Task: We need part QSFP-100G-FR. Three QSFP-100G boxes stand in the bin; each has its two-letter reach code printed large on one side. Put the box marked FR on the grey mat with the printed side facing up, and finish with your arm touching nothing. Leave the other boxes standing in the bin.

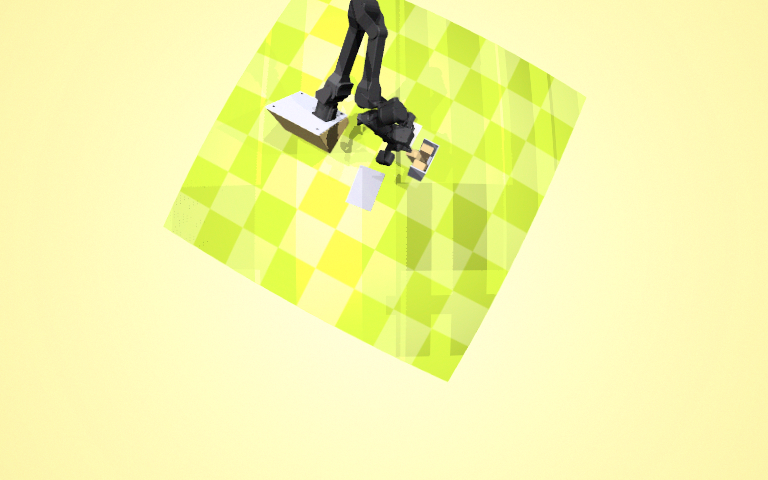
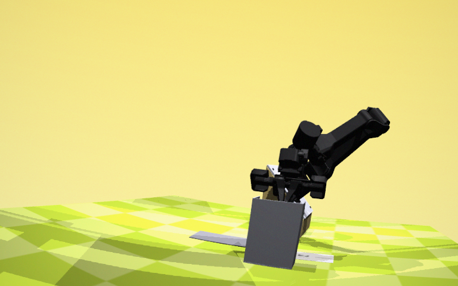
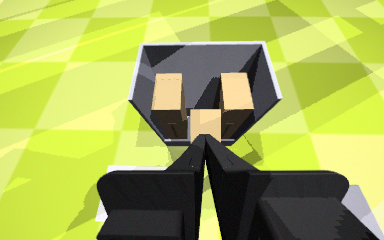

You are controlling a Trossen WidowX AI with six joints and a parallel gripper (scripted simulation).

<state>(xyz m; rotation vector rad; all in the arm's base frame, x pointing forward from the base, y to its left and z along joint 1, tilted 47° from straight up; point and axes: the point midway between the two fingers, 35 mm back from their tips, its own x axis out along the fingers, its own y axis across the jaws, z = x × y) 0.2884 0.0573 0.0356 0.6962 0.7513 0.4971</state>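
Note:
The dark grey bin (image 1: 416,173) (image 2: 273,232) (image 3: 202,44) holds three tan-topped boxes. In the wrist view, the left box (image 3: 168,92) (image 1: 428,147) and right box (image 3: 236,92) (image 1: 419,165) stand apart. The middle box (image 3: 205,122) (image 1: 414,154) is nearer the arm, at the bin's near wall. No reach code is readable. My gripper (image 3: 204,139) is shut and empty, its fingertips over the near edge of the middle box's top; whether they touch it is unclear. The grey mat (image 1: 365,189) (image 2: 216,236) (image 3: 361,200) is bare, beside the bin.
A white printed card (image 1: 417,131) (image 2: 321,258) (image 3: 101,212) lies on the other side of the bin from the mat, partly hidden by the arm. A large white-topped block (image 1: 291,108) stands under the arm's base. Shadows cross the checkered surface.

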